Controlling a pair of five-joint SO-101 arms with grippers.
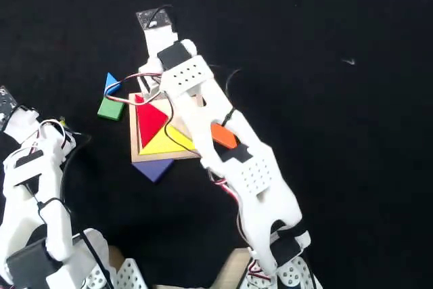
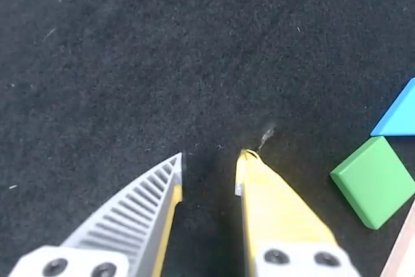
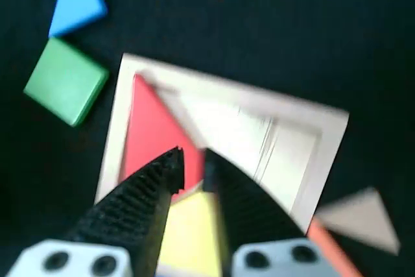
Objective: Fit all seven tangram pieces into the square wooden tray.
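The square wooden tray (image 1: 135, 156) lies left of the table's centre and holds a red triangle (image 1: 152, 120) and a yellow triangle (image 1: 166, 142). My right gripper (image 3: 191, 157) hovers over the tray (image 3: 259, 98) where the red triangle (image 3: 152, 134) meets the yellow one (image 3: 188, 231). Its black fingers stand a narrow gap apart with nothing between them. The right arm (image 1: 186, 76) hides the tray's right half. My left gripper (image 2: 212, 156) is open over bare black cloth, left of the green square (image 2: 374, 180). The left arm (image 1: 27, 141) stands at the table's left edge.
Outside the tray lie the green square (image 1: 110, 108) and a blue triangle (image 1: 111, 83) on its left. A dark blue triangle (image 1: 154, 168) touches its near edge and an orange piece (image 1: 223, 135) lies on its right. A pale triangle (image 3: 360, 215) lies by the orange piece.
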